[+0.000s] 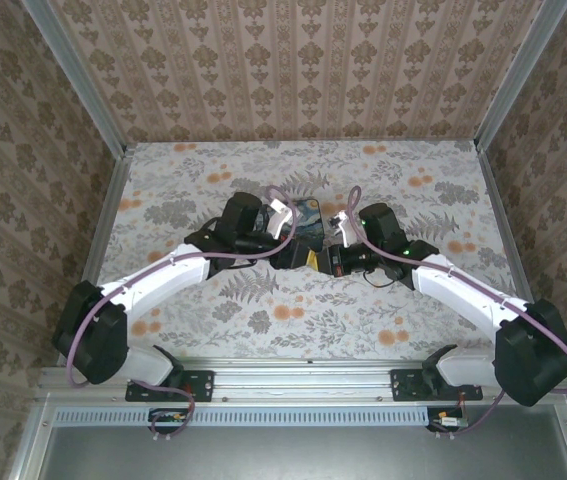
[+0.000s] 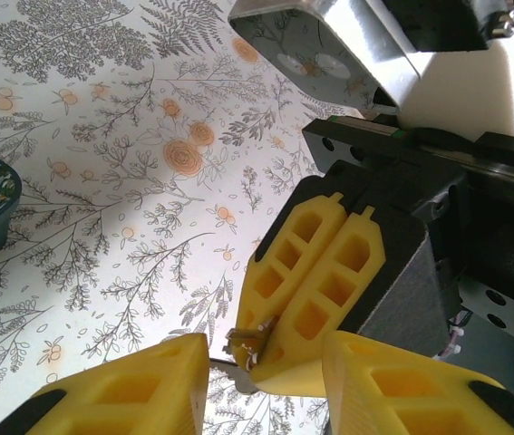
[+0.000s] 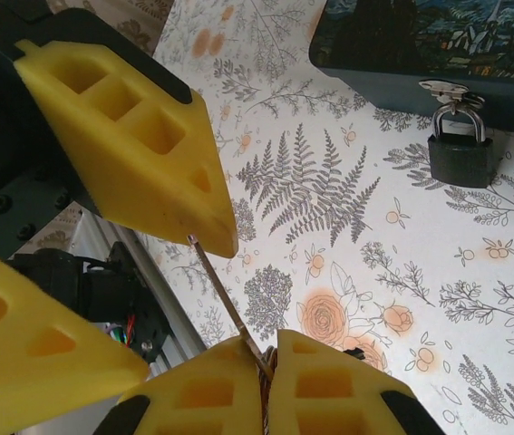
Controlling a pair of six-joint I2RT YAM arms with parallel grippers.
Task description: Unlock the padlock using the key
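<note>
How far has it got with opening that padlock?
Done: the key is off the table, pinched in the shut right gripper. In hand: the open left gripper has a finger on either side of the key's free end, perhaps to take or steady it. Left: the padlock hangs on the box, shackle closed and no key in it, so inserting and turning remain.
</note>
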